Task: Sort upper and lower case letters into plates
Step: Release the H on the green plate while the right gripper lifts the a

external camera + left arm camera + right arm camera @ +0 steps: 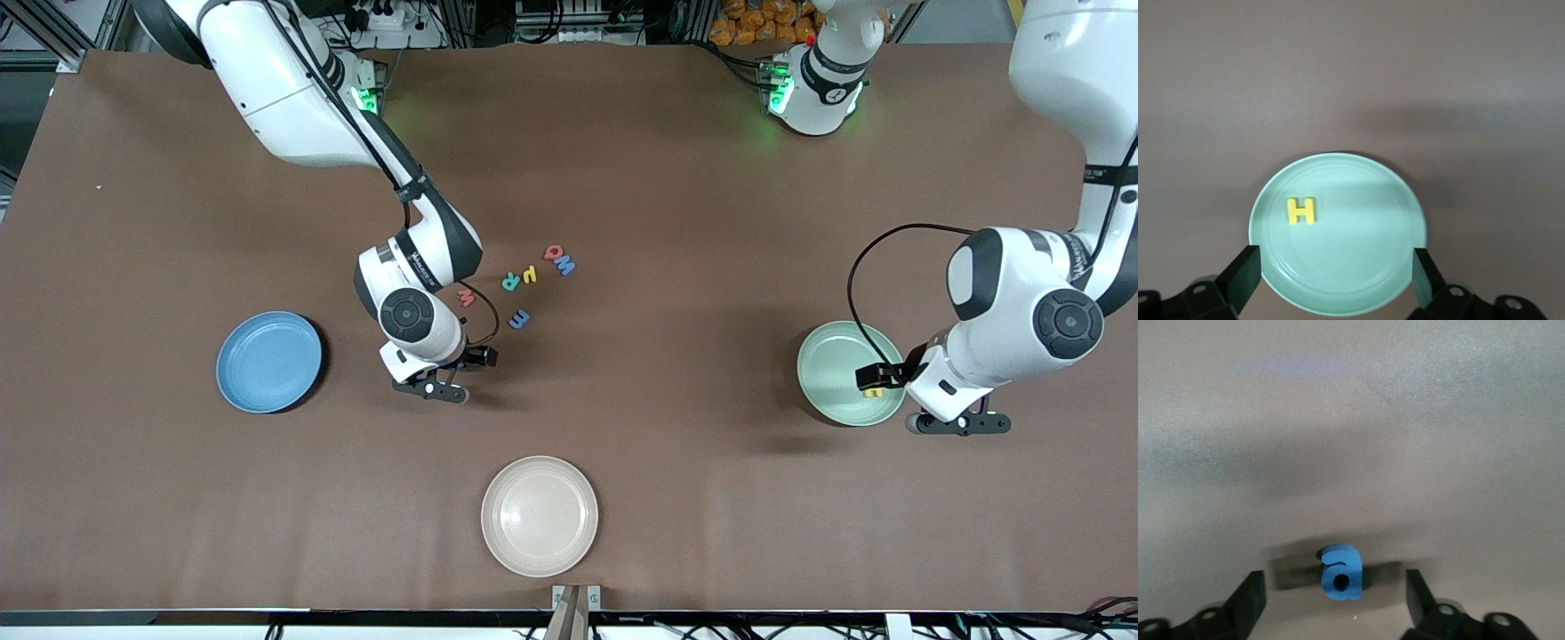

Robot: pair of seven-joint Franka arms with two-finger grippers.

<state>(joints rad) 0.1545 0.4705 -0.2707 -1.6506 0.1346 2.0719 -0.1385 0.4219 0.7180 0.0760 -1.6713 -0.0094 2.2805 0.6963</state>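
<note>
My left gripper (1335,270) hangs wide open over the pale mint green round plate (1391,267) holding a yellow letter H (1301,211). My right gripper (1335,597) stands wide around a small blue lowercase letter a (1340,572), fingers not touching it.

Yellow letter H (874,391) in the mint plate (831,373) mostly hidden under the left pincer (876,378) in the front view.

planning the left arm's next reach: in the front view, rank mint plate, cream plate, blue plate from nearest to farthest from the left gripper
1. mint plate, directly under the left gripper
2. cream plate, nearest the front camera, mid-table
3. blue plate, toward the right arm's end
</note>
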